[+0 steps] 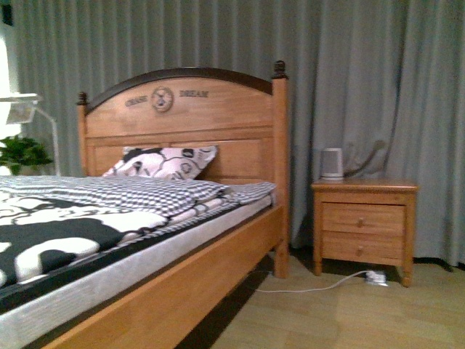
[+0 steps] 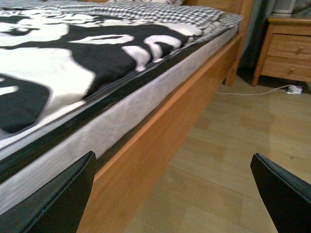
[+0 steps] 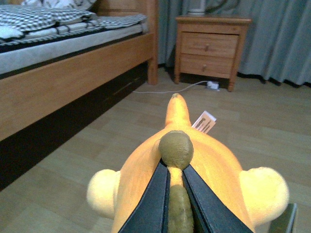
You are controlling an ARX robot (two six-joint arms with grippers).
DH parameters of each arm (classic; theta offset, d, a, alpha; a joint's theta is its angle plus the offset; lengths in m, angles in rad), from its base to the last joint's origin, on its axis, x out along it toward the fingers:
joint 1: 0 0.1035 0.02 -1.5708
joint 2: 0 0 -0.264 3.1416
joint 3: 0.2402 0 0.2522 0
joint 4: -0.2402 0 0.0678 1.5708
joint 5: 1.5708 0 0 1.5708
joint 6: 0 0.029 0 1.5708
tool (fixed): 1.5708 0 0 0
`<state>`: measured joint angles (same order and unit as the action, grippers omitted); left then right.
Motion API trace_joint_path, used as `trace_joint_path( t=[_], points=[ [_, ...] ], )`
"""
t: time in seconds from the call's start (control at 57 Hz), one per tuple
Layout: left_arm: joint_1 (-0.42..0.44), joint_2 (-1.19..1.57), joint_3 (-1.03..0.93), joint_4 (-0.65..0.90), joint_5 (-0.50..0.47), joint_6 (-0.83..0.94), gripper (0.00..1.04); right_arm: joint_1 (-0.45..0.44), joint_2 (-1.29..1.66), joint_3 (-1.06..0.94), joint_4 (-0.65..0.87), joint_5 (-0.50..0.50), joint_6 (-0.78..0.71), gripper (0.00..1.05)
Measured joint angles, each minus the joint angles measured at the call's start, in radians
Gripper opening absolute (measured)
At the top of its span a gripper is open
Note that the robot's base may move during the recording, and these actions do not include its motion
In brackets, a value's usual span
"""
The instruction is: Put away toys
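Observation:
In the right wrist view an orange-yellow plush toy (image 3: 214, 165) fills the near part of the picture, with pale yellow rounded paws on both sides and a white tag (image 3: 204, 121). My right gripper (image 3: 175, 194) is shut on its olive-brown tuft (image 3: 176, 149), the dark fingers (image 3: 153, 204) pinching that strip, and the toy hangs above the wooden floor. My left gripper (image 2: 174, 194) is open with nothing between its black fingers (image 2: 63, 199), hovering beside the bed's wooden side rail (image 2: 160, 145). Neither arm shows in the front view.
A wooden bed (image 1: 182, 276) with black-and-white bedding and a pillow (image 1: 163, 161) fills the left. A two-drawer nightstand (image 1: 363, 222) with a white box-shaped device stands right of it, before grey curtains. A white cable and plug (image 1: 374, 277) lie on the floor.

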<state>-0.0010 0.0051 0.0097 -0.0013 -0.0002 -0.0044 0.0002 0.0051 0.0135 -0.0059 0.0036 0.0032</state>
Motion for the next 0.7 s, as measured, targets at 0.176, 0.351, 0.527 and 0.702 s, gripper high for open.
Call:
trace_joint_path(
  t=[0.176, 0.351, 0.527, 0.702],
  points=[
    [0.000, 0.000, 0.000, 0.000, -0.001, 0.000, 0.99, 0.000, 0.000, 0.000, 0.000, -0.006, 0.000, 0.06],
    [0.000, 0.000, 0.000, 0.000, 0.000, 0.000, 0.99, 0.000, 0.000, 0.000, 0.000, -0.006, 0.000, 0.06],
    [-0.002, 0.000, 0.000, 0.000, 0.006, 0.000, 0.99, -0.002, 0.000, 0.000, 0.000, 0.006, 0.000, 0.06],
    [-0.002, 0.000, 0.000, 0.000, 0.000, 0.000, 0.99, -0.002, 0.000, 0.000, 0.000, 0.000, 0.000, 0.06]
  ],
)
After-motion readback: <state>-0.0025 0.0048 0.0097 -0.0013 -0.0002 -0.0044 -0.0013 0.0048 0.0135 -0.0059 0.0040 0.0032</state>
